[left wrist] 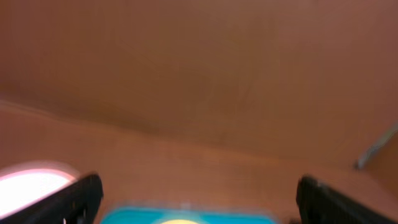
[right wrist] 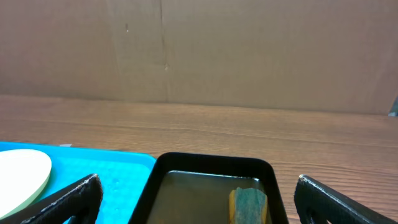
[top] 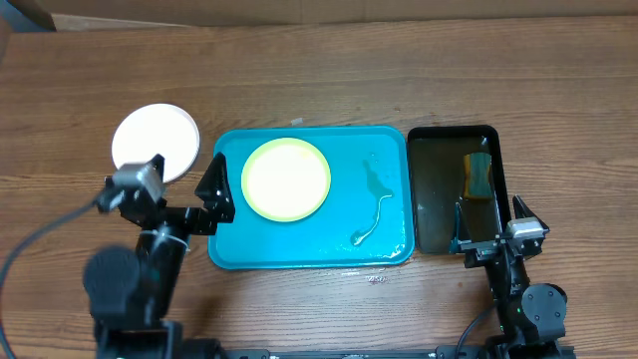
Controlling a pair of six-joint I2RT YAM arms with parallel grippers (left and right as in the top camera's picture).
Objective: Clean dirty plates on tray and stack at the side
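Observation:
A lime green plate (top: 286,179) with a pale centre lies in the left half of the turquoise tray (top: 389,150). A white plate (top: 156,143) rests on the table left of the tray. My left gripper (top: 184,184) stands open by the tray's left rim, below the white plate, with nothing between its fingers. Its blurred wrist view shows the white plate (left wrist: 31,186), the tray (left wrist: 124,215) and the green plate (left wrist: 180,220). My right gripper (top: 493,227) is open and empty over the black tray's near end; its wrist view shows the green plate (right wrist: 22,174).
A black tray (top: 439,214) holding murky water and a yellow-green sponge (top: 478,175) stands right of the turquoise tray. A wet streak (top: 374,204) marks the turquoise tray's right half. A cardboard wall (right wrist: 199,50) lines the table's far edge.

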